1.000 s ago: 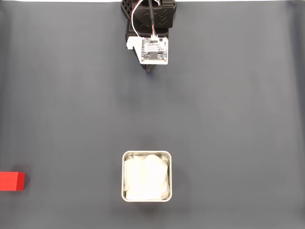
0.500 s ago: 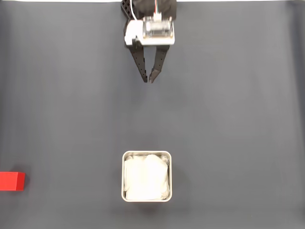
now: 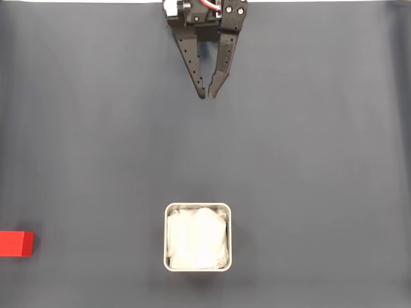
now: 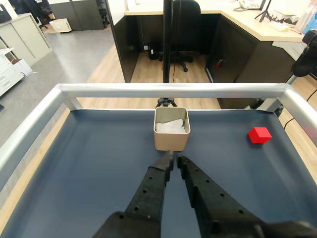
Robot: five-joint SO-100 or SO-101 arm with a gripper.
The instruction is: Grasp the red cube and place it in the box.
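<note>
— Wrist view first: what are the jaws doing?

— Nearly closed on nothing. The gripper point(image 4: 173, 158) has tipped up over the last second, its black perforated fingers now stretching toward the box point(image 4: 171, 140).

— Meaning?

— Reach just starting, I'd judge; nothing grasped.

— The cube?

— The red cube point(image 3: 16, 244), matte and sharp-edged, sits far left in the fixed view, well apart from the metal-rimmed, white-lined box point(image 3: 197, 208) on dark smooth matting point(image 3: 308, 160).
</note>
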